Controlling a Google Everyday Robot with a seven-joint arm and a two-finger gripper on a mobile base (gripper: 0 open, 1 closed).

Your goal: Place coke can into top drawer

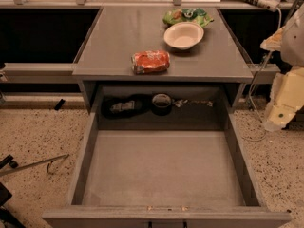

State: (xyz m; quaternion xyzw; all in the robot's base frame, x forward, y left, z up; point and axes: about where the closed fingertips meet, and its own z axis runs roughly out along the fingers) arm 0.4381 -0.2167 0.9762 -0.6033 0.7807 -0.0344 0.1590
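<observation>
The coke can (151,61) lies sideways on the counter (118,37), long axis left-to-right, well left of the jaws beside the counter's right side, spread fully open, top drawer (161,170) open below.

No lettering can be read: the coke can (151,61) on the counter (118,37) shows only unreadable white markings, and the tool (281,109) at the right edge bears none.
</observation>
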